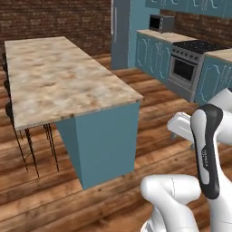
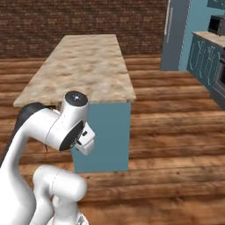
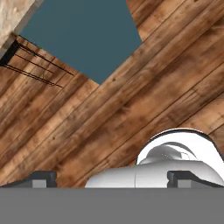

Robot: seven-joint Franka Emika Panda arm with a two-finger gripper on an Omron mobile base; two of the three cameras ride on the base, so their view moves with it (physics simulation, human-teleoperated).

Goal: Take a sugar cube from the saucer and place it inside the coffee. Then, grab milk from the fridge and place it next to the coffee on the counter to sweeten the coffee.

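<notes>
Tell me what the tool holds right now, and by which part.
Nothing. In the hand view the tool is open, its fingertips wide apart, with the wooden floor and the island's teal base ahead.

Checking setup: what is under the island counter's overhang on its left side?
Under the counter, thin dark stool legs stand on the wooden floor beside the teal base. The stools' seats are partly hidden by the top.

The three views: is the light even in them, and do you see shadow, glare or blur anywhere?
Left base view: flat, even light, no glare on the island counter; the dark stool legs beneath it sit in soft shade. Right base view: equally even, the brick wall dim. Hand view: sharp wooden floor, no blur.
</notes>
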